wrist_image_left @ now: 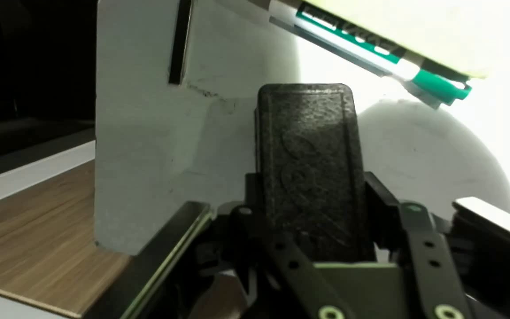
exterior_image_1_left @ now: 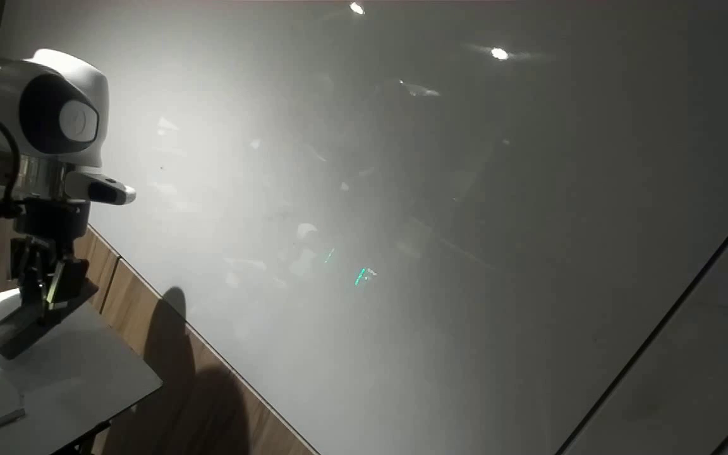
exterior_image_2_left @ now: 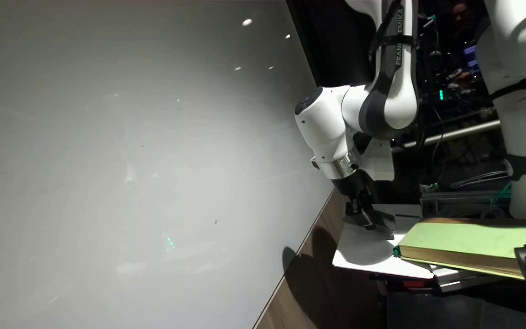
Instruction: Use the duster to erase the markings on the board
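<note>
The hand (wrist_image_left: 317, 199) is gripping the duster (wrist_image_left: 310, 137); set-down is seemingly concluding; the next move is requiring release onto the table.

The board (exterior_image_1_left: 440, 189) looks glossy, the duster (wrist_image_left: 312, 164) grainy, the panelling (wrist_image_left: 47, 243) wooden.
</note>
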`<state>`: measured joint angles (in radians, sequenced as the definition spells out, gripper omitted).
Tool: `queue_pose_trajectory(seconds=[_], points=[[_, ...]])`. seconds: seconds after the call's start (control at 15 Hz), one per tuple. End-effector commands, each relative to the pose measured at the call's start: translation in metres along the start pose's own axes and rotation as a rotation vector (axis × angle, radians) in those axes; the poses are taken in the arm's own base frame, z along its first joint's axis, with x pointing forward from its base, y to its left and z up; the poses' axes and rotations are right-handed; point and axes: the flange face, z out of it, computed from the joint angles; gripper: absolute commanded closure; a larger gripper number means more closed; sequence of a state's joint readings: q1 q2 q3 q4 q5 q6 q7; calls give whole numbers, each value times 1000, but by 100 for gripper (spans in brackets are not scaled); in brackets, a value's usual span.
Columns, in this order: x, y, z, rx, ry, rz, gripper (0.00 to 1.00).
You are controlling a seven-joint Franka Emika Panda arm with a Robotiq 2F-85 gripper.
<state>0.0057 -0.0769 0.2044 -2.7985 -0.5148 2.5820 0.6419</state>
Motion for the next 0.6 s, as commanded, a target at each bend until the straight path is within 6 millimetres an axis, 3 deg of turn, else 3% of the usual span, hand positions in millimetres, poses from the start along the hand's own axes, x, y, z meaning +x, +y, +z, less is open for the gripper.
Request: queue_pose_trajectory(seconds=[0.0, 0.13, 0.2, 0.27, 0.4, 0.53], points=[[-2, 0, 22, 29, -51, 20, 69], [-2, 2, 28, 36, -65, 25, 69], [-1, 4, 28, 37, -63, 27, 31], [2, 6, 25, 40, -58, 34, 19], [5, 7, 19, 44, -43, 40, 5], [9, 6, 12, 48, -27, 44, 0]])
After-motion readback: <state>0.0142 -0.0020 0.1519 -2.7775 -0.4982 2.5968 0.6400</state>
